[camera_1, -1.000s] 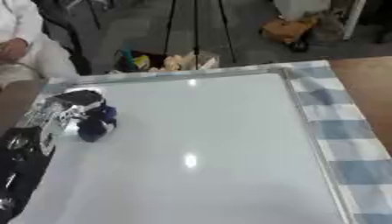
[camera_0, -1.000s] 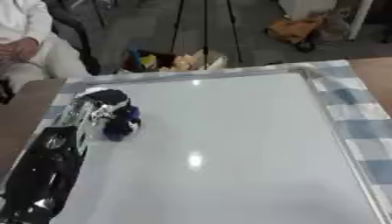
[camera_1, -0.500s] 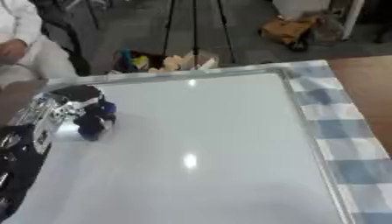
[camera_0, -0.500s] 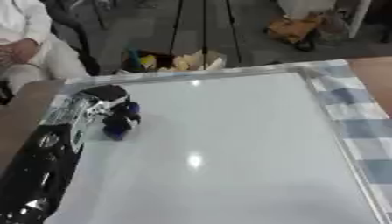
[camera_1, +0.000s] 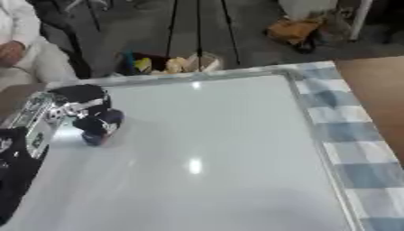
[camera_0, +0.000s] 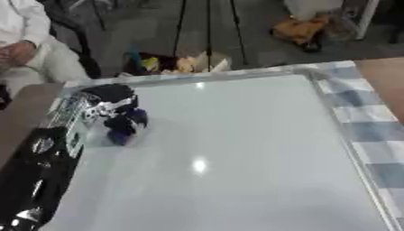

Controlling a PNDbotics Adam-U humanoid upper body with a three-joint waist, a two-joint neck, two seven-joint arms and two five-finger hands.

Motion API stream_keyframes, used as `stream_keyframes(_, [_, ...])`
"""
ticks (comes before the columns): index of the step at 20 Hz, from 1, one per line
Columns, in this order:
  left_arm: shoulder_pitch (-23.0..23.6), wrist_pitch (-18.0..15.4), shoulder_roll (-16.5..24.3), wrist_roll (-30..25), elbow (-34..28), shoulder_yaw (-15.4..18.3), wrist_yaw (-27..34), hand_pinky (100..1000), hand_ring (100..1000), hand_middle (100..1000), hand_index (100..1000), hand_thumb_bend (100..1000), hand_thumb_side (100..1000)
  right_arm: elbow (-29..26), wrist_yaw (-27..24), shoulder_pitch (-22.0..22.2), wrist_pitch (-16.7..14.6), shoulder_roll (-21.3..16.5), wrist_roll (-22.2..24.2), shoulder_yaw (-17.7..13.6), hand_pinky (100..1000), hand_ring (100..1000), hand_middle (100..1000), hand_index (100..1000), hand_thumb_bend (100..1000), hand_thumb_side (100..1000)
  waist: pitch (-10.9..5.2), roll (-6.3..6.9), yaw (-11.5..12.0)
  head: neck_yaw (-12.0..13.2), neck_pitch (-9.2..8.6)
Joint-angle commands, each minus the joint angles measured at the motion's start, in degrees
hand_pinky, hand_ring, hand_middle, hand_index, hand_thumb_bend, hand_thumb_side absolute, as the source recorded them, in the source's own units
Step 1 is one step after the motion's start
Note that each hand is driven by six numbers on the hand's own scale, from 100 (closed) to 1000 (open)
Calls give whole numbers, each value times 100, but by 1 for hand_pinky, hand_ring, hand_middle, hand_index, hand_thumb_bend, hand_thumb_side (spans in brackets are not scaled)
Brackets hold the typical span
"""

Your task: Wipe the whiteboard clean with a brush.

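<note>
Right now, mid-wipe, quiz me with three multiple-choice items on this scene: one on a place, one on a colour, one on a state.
1. Where on the whiteboard is the brush?
A. far left part
B. centre
C. near right corner

2. What colour is the brush?
A. red
B. dark blue
C. yellow

3. What is the left hand doing?
A. resting open beside the board
B. hovering with nothing in it
C. holding the brush with curled fingers

Answers:
1 A, it sits close to the board's left edge, toward the far side.
2 B, it shows dark blue against the white surface.
3 C, the fingers wrap the brush, which rests on the board.
</note>
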Motion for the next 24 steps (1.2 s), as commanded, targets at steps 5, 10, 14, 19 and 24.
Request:
stream_keyframes(5, [-13, -406, 255, -242, -547, -362, 435, 649, 400, 156, 220, 100, 527, -86, -33, -39, 6, -151, -8, -50, 830, 840, 579, 907, 100, 949, -121, -8, -11, -33, -6])
stream_keyframes(10, [168, -635, 355, -365, -877, -656, 638, 652, 405, 159, 223, 100, 523, -86, -19, -42, 10, -150, 0, -48, 830, 841, 578, 908, 100, 951, -108, 3, 6, -69, -30])
stream_keyframes(14, [285, -573, 434, -311, -1092, -630, 676, 647, 399, 155, 220, 100, 517, -86, -8, -45, 16, -159, -7, -50, 830, 840, 579, 907, 100, 950, -104, 11, 37, -133, -37])
stream_keyframes(19, [414, -575, 520, -398, -1363, -561, 1003, 635, 392, 151, 216, 100, 524, -86, 17, -47, 10, -156, -15, -49, 830, 840, 578, 907, 100, 950, -93, 14, 36, -310, -16])
stream_keyframes(24, [545, -399, 640, -323, -1735, -456, 1130, 633, 423, 200, 289, 100, 633, -86, 53, -50, -6, -143, -24, -38, 830, 840, 578, 907, 100, 951, -76, 0, 39, -473, -26])
